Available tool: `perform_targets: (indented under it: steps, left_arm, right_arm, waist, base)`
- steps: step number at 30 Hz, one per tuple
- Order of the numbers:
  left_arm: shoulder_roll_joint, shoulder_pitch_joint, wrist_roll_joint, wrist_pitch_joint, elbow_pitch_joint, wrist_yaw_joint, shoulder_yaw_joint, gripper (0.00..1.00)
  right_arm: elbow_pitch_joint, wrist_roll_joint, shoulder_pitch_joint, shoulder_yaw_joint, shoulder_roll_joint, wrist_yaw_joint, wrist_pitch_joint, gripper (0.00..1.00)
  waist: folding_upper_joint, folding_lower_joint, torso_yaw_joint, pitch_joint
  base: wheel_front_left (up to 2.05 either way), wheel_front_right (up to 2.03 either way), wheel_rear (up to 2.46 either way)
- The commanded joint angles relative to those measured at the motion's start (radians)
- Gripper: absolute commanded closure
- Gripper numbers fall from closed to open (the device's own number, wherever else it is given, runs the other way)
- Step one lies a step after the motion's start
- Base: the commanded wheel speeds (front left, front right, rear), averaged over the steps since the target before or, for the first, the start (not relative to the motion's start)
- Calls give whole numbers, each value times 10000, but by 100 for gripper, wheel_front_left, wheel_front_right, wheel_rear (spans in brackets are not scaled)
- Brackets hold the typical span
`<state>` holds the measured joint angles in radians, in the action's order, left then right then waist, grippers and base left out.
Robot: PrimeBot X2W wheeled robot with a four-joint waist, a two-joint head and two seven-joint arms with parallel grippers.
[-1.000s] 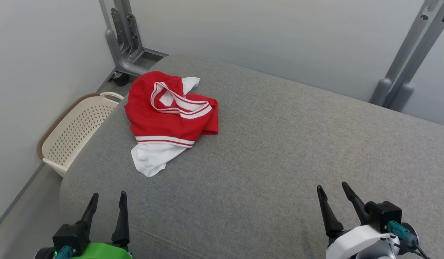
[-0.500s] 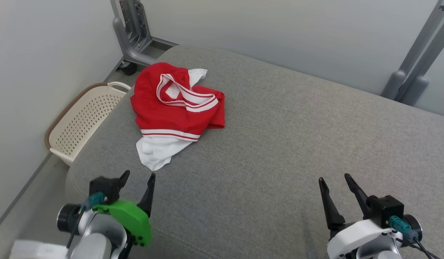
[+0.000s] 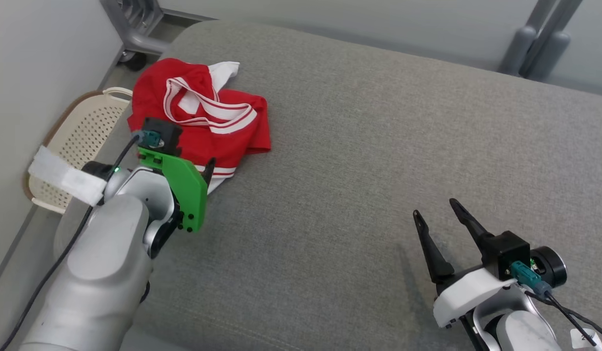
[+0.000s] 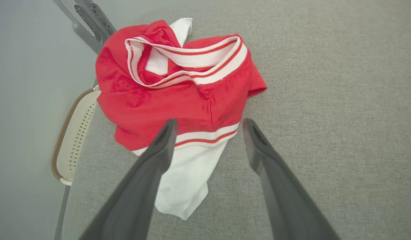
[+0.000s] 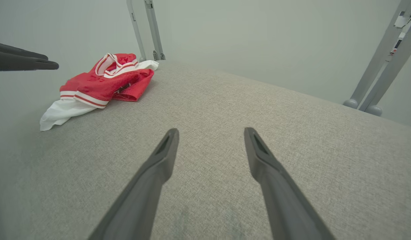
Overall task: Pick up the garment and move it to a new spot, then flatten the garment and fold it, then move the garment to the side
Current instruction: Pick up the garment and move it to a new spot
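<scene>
Your grey fabric cushion [image 3: 354, 146] carries the garment [image 3: 232, 141] at its far left: a crumpled red top with white, red-striped ribbed bands and a white tail spilling nearward. A cream perforated basket [image 3: 81, 126] sits further left. Your left hand [image 4: 209, 121] hangs released over the near hem; your right hand [image 3: 433, 205], near right, is released and empty.

The left end effector [image 4: 209, 122] has advanced forward over the garment [image 4: 179, 103].

place: test lab | cues: bare pale walls [image 3: 37, 48] | wheeled grey metal stand [image 3: 147, 46] | grey upholstered platform [image 3: 354, 146] | perforated laundry basket [image 3: 86, 126]
</scene>
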<state>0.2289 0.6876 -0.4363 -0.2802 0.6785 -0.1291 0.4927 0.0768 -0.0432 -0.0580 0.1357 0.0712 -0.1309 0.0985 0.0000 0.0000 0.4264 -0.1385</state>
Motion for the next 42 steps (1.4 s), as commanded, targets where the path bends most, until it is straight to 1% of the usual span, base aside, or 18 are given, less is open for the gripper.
perform_targets:
  steps: [1,6,7,11,18,19,20,21,25,28,31,35,39,42]
  left_arm:
    - [99,430,-108,-183,288,-14,293,0]
    - [271,1357,-489,-562,1001,-15,890,0]
    - [282,1596,-536,-589,1330,-16,1004,0]
    - [272,1942,-494,-496,1894,15,1018,0]
    - [41,2406,-515,-66,3064,512,891,0]
    - [5,2459,-495,-35,3203,613,885,39]
    - [-26,2515,-480,62,3329,741,863,80]
    - [-57,2564,-476,139,3437,830,846,100]
    - [-163,2675,-589,353,3839,969,794,100]
    - [-250,2828,-596,639,3935,951,798,100]
    - [-322,2998,-662,1166,3829,948,712,100]
    - [-418,3251,-795,1741,3665,835,606,100]
    - [-700,3549,-956,2166,3311,573,562,100]
    - [-908,3942,-870,2428,2893,424,696,100]
  right_arm:
    - [-175,38,-145,43,122,4,-109,0]
    - [-529,-94,-282,229,396,4,-392,0]
    - [-664,-132,-329,296,471,4,-450,0]
    - [-856,-148,-360,333,597,4,-552,0]
    - [-1204,-124,-288,286,843,5,-732,0]
    - [-1234,-127,-280,270,860,4,-745,0]
    - [-1253,-129,-267,262,867,4,-756,0]
    - [-1266,-121,-252,244,865,4,-747,0]
    - [-1123,-98,-195,264,778,4,-716,0]
    - [-974,-166,-206,325,696,4,-621,0]
    - [-747,-205,-240,383,585,4,-508,0]
    - [-372,-301,-271,512,384,4,-305,0]
    - [29,-380,-202,590,200,4,-78,0]
    - [267,-361,-138,544,69,4,67,0]
  waist:
    - [0,0,-789,-813]
    - [0,0,-1182,-1298]
    - [0,0,-1326,-1485]
    - [0,0,-1517,-1754]
    - [0,0,-1696,-2189]
    - [0,0,-1702,-2212]
    - [0,0,-1707,-2233]
    - [0,0,-1706,-2245]
    - [0,0,-1681,-2111]
    - [0,0,-1670,-1870]
    - [0,0,-1684,-1554]
    - [0,0,-1843,-1053]
    - [0,0,-2134,-594]
    - [0,0,-2373,-361]
  base:
    - [0,0,0]
    - [0,0,0]
    - [0,0,0]
    - [0,0,0]
    - [0,0,0]
    - [0,0,0]
    - [0,0,0]
    - [0,0,0]
    - [0,0,0]
    - [0,0,0]
    - [0,0,0]
    - [0,0,0]
    - [0,0,0]
    - [0,0,0]
